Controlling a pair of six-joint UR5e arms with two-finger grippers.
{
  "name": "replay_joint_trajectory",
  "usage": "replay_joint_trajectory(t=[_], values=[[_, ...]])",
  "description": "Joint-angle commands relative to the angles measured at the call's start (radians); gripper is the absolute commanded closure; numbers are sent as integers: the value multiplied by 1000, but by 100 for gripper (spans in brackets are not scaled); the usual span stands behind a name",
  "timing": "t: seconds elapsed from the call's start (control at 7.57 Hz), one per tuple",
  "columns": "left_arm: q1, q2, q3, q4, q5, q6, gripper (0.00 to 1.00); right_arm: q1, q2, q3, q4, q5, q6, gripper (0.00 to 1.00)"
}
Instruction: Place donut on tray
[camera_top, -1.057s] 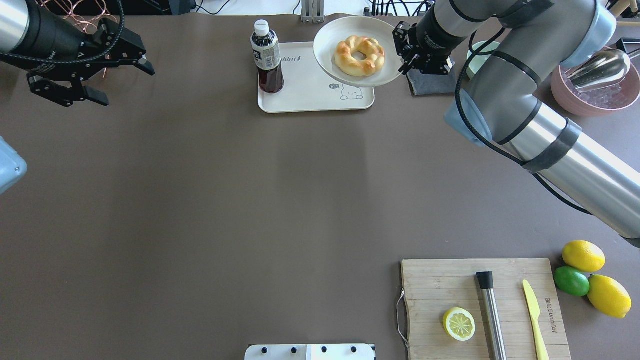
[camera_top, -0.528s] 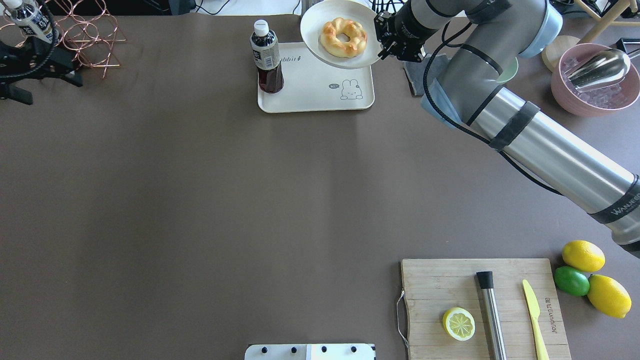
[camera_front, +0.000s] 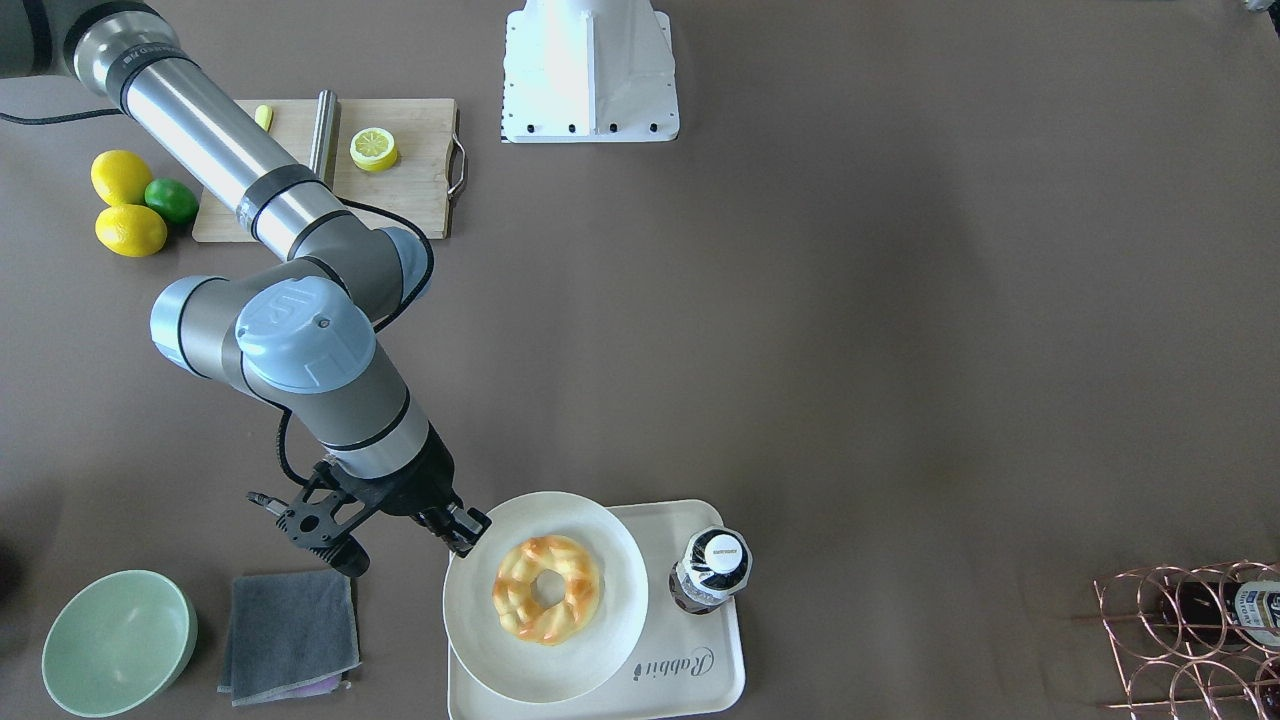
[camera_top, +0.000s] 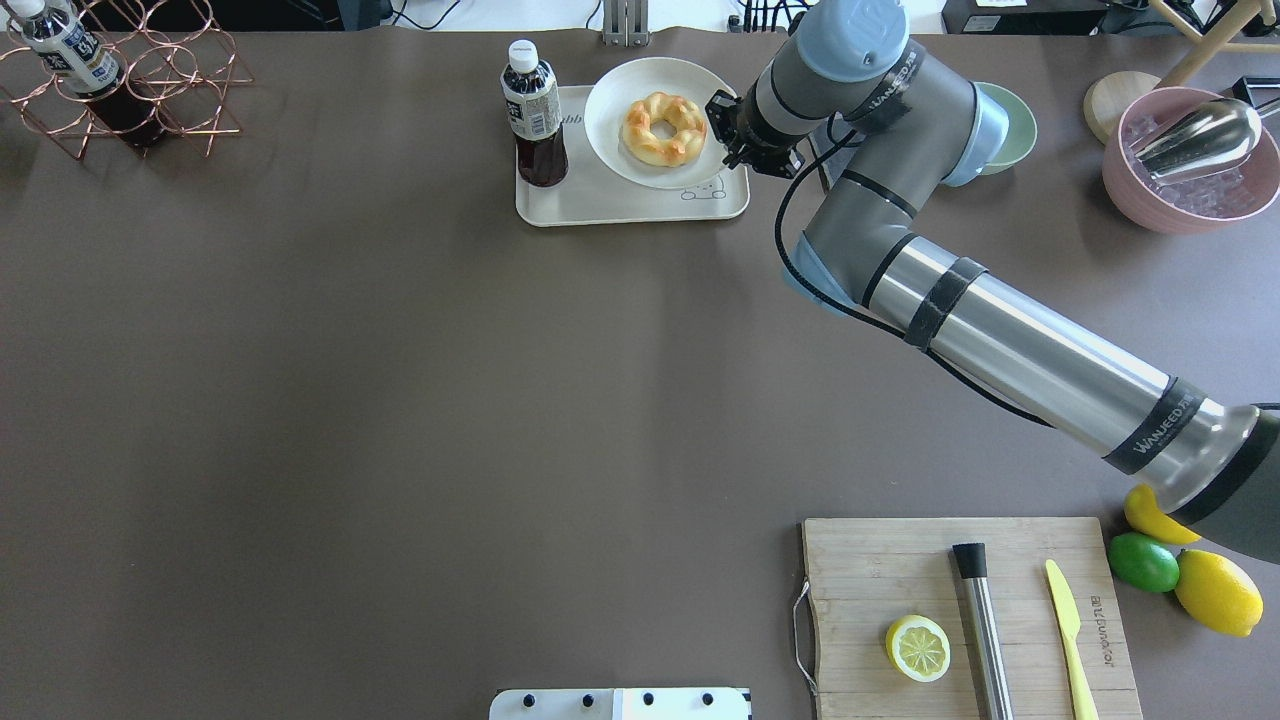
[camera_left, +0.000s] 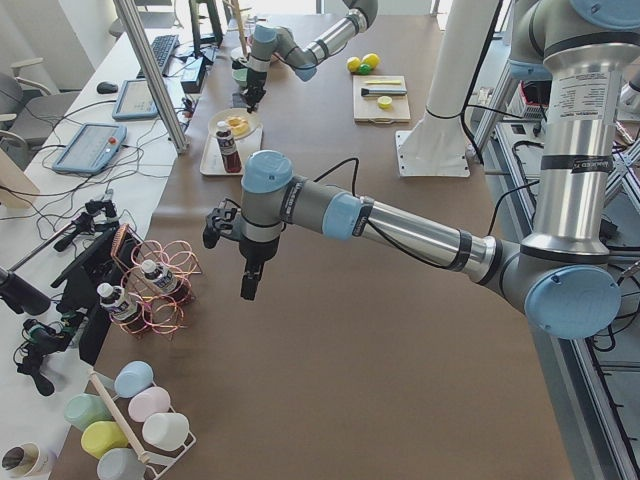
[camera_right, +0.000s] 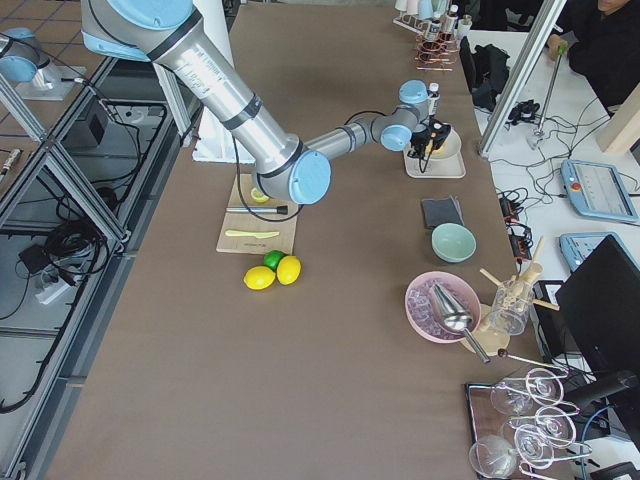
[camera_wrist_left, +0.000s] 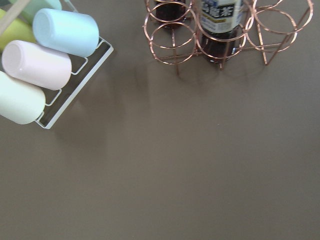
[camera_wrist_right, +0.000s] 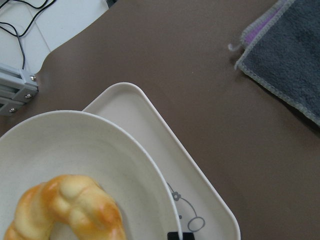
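Observation:
The donut, golden and twisted, lies on a round white plate. The plate sits over the far right part of the cream tray, covering part of the rabbit drawing. I cannot tell if the plate rests on the tray or hovers just above it. My right gripper is shut on the plate's right rim. In the front-facing view the donut, plate, tray and right gripper show the same. My left gripper shows only in the exterior left view, above bare table; I cannot tell whether it is open or closed.
A dark tea bottle stands on the tray's left end. A grey cloth and a green bowl lie beside the right gripper. A copper wire rack stands far left, a cutting board near right.
The right arm has brought the plate with the donut down and toward the robot, over the tray. The left gripper has left the overhead view.

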Motion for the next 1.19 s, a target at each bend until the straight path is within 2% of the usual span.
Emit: replay_joint_trajectory(t=[0.0, 0.4, 0.53, 0.66, 1.06], values=[[-105, -3, 99, 1, -1, 173, 2, -52, 43, -98, 44, -76, 0, 100], [-128, 5, 117, 1, -46, 213, 2, -14, 49, -130, 53, -77, -6, 100], [-136, 6, 117, 1, -46, 213, 2, -10, 56, -131, 52, -77, -8, 95], [-139, 6, 119, 1, -46, 215, 2, -10, 67, -130, 50, -89, -26, 1], [-172, 2, 159, -1, -46, 262, 2, 48, 44, -117, 47, -90, -145, 0]])
